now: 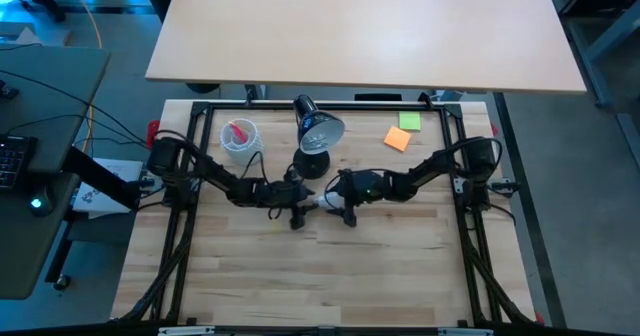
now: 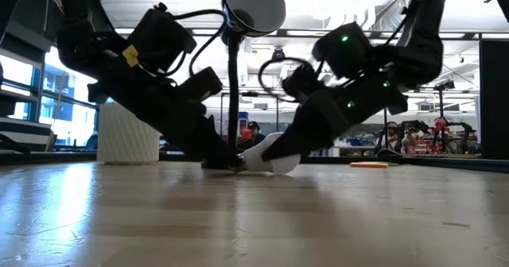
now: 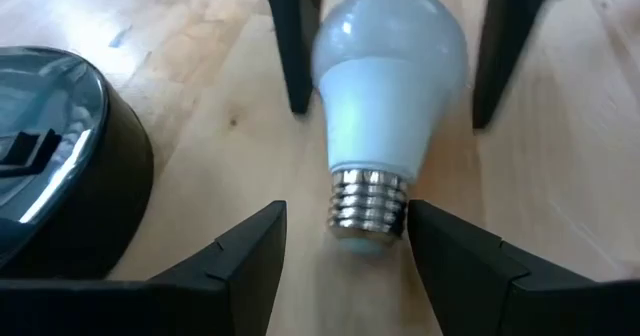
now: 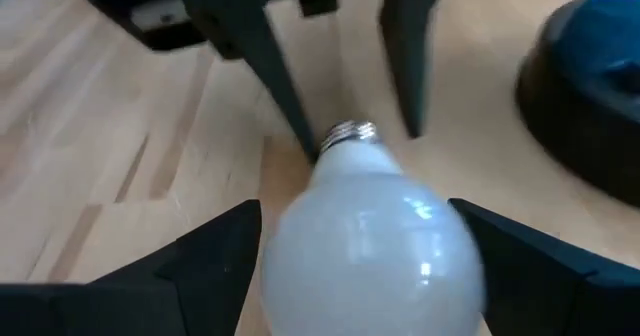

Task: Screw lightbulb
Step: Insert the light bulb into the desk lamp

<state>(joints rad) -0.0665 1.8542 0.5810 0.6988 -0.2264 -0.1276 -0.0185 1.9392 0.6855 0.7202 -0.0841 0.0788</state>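
The lightbulb lies on its side on the table, just in front of the lamp. The left gripper straddles the screw base, jaws half open, not clearly pinching. The right gripper brackets the glass end, jaws wide, apparently a handover or regrip before screwing.

One camera is looking straight down on the counter, another level along it; both wrist cameras are facing the lightbulb closely from opposite ends.
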